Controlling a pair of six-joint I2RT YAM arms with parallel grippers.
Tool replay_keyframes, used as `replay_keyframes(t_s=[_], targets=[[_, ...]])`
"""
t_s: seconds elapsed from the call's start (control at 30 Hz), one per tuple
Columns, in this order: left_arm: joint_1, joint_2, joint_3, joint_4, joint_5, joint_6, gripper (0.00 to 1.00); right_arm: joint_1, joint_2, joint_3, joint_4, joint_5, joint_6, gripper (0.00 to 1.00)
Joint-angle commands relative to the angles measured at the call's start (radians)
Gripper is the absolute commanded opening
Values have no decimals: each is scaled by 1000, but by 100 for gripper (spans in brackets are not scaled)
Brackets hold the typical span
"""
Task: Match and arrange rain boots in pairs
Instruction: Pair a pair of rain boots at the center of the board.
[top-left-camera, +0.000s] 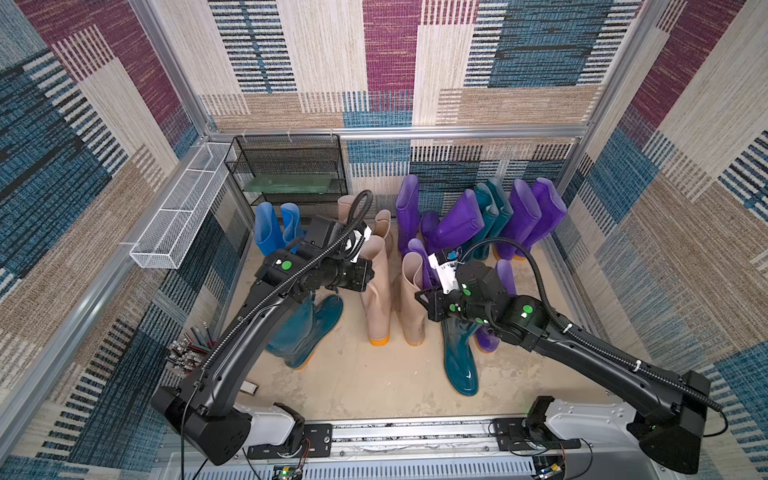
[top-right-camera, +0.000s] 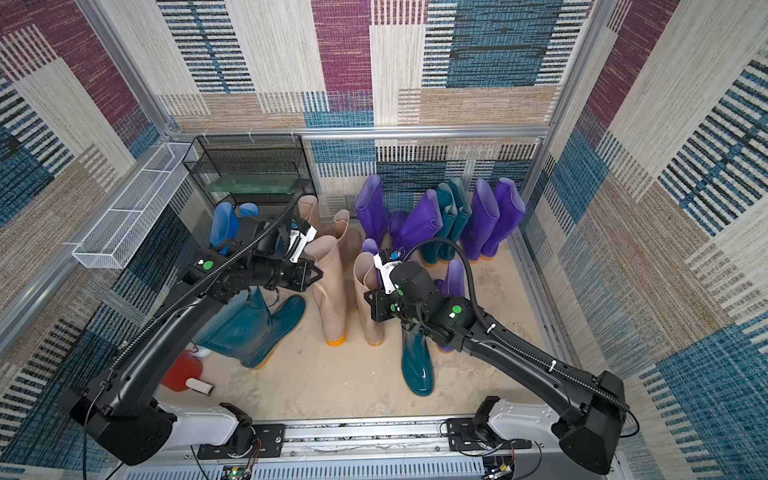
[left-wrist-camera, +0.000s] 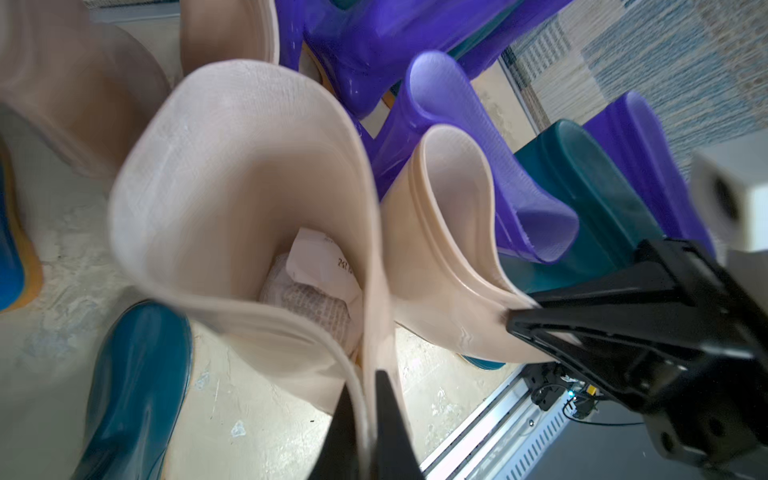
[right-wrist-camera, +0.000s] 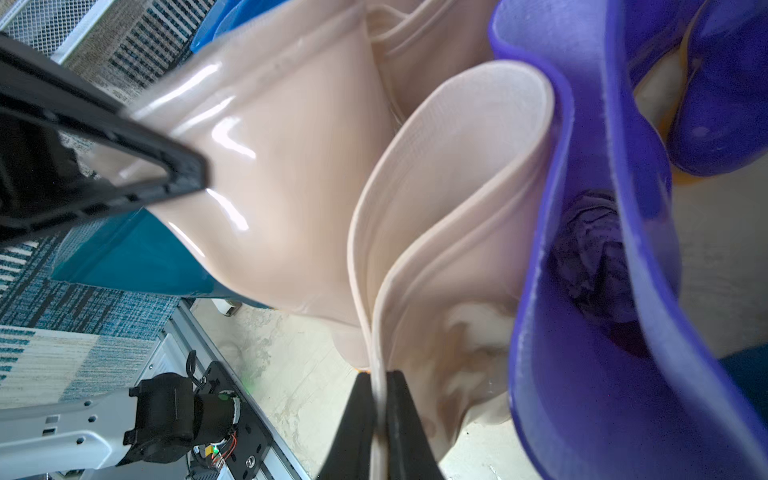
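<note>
The step in hand appears to be pairing the two tall beige ones among the rain boots. In both top views the left beige boot (top-left-camera: 376, 291) and the right beige boot (top-left-camera: 412, 299) stand side by side at the centre of the frame, orange soles on the pale floor (top-left-camera: 374, 386) and heels toward the bottom edge. The left end effector (left-wrist-camera: 363, 388) is pressed together on the thin rim of the left beige boot. The right end effector (right-wrist-camera: 379, 376) likewise pinches the rim of the right beige boot, whose shaft touches a purple boot (right-wrist-camera: 582, 291) beside it. Other boots wait around them: a blue pair (top-left-camera: 270, 228) left of centre, purple and teal ones (top-left-camera: 523, 216) in the upper right, a teal boot (top-left-camera: 459, 361) below the right arm. The next move probably calls for evening the two soles up, letting both shafts settle upright, then spreading the jaws and lifting straight off. The soft rims may drag or flop when released.
</note>
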Motion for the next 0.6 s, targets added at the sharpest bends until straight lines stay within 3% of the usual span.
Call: replay_keyframes(t_s=[0.0,0.17,0.57], targets=[[-17,-33,-73,132,-93,20,0,21,-11,-8,52,-28,42,0],[-49,-121,-175,154,-186,-28,0,33,-29,-15,25,-20,61,0],[-101,-273,-319,158,-162,-84,0,28,-116,-67,-85,-31,58,0]])
